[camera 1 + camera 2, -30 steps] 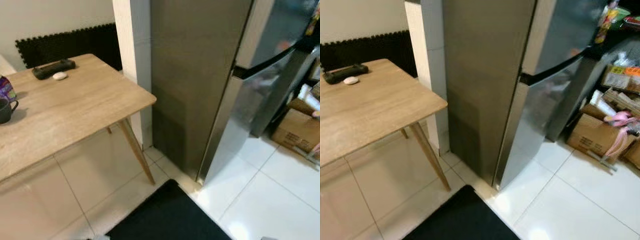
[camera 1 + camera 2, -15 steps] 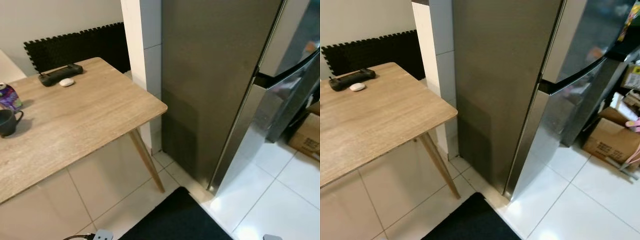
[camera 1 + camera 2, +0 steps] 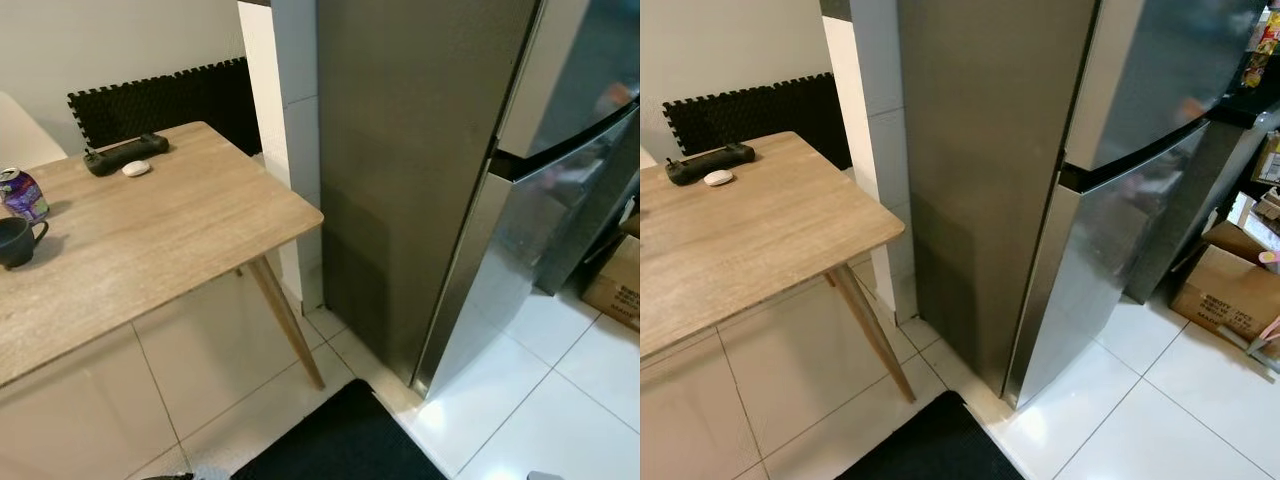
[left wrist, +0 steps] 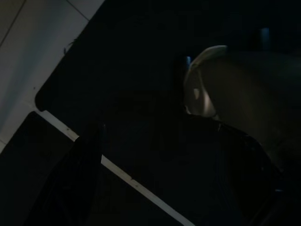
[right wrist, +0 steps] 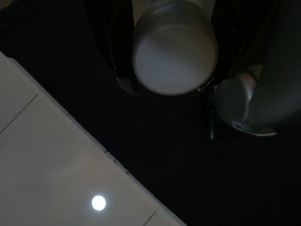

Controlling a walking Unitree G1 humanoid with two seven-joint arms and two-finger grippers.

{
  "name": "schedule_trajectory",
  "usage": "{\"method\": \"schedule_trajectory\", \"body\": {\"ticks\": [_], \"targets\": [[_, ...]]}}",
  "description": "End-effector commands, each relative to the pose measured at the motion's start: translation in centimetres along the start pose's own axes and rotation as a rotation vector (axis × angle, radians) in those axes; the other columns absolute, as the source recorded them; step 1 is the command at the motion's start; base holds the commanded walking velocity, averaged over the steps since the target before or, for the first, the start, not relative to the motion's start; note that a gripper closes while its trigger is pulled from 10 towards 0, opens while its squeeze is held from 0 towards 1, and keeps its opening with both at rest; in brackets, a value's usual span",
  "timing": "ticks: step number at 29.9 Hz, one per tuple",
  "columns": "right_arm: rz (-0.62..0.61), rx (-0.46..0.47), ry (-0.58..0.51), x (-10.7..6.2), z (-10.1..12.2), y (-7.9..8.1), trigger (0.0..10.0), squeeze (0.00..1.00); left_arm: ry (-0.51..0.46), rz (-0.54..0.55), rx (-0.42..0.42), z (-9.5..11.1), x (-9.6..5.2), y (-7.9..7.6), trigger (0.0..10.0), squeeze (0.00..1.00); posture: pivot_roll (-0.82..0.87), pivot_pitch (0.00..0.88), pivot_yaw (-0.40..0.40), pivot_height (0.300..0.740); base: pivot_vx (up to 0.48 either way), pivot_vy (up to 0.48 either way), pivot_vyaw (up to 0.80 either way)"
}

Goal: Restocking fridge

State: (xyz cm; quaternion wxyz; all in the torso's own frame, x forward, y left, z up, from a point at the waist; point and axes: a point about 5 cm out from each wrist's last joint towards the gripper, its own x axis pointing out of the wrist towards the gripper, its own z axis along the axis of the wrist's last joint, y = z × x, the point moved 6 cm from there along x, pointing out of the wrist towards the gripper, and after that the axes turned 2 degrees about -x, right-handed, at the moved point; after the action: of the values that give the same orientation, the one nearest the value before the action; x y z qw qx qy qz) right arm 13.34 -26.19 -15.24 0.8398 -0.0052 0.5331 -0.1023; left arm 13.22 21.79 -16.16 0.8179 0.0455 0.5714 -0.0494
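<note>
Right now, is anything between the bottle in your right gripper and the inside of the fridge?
Yes. The right gripper holds a round white-bottomed bottle low over the black floor mat, while the tall stainless steel fridge stands ahead with both doors shut. Those closed doors block the way in.
</note>
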Motion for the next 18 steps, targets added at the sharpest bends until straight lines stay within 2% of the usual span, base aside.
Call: {"method": "schedule_trajectory", "body": {"ticks": [1,3,18], "targets": [[0.000,0.005,0.005,-0.02,-0.16,-0.01,10.0,0.00,0.012,-0.003,0.008,-0.38,0.05,-0.38,10.0,0.00,-0.03,0.000,0.010,0.740,0.000,-0.386,0.00],[0.000,0.004,0.003,-0.01,-0.06,-0.03,10.0,0.00,0.011,-0.004,0.009,-0.33,0.07,-0.43,10.0,0.00,-0.03,0.000,0.011,0.740,0.000,-0.386,0.00],[-0.002,-0.004,-0.004,0.00,0.25,-0.29,10.0,0.00,0.004,-0.009,0.019,0.06,0.10,-0.45,10.0,0.00,-0.04,0.000,0.008,0.740,0.256,-0.394,0.00]]}}
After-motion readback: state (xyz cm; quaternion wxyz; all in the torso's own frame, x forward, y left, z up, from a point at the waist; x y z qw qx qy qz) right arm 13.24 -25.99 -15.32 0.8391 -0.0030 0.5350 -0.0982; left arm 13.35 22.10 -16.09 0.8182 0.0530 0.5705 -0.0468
